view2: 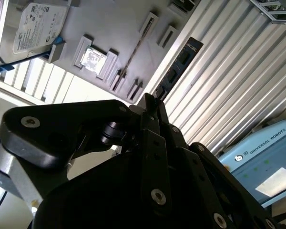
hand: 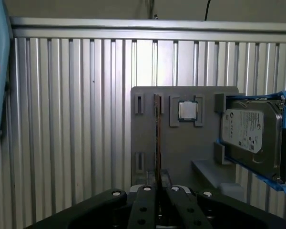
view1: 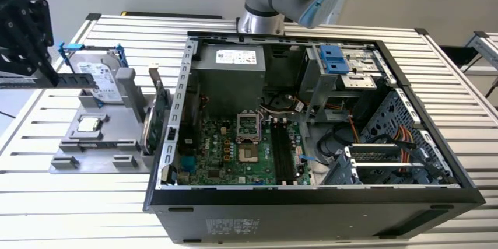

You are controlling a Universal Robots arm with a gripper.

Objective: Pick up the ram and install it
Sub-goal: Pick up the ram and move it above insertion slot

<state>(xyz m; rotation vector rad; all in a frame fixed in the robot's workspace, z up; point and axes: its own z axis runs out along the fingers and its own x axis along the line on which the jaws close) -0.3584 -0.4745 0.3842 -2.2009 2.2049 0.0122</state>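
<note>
Jaws of my gripper (hand: 157,192) pinched tight on the ram (view2: 179,66), gripping it near the middle w/ the stick jutting out on both sides of my fingertips. In exterior view the ram is up in the air at the exterior view's left, above the grey tray (view1: 93,164), crossing in front of the hard drive (view1: 105,83) and well apart from the open PC case (view1: 311,202). Not yet in the case. In first wrist view the ram is edge-on, a thin line over the tray, w/ the CPU chip (hand: 187,109) near it. Ribbed table (hand: 76,119) underneath.
</note>
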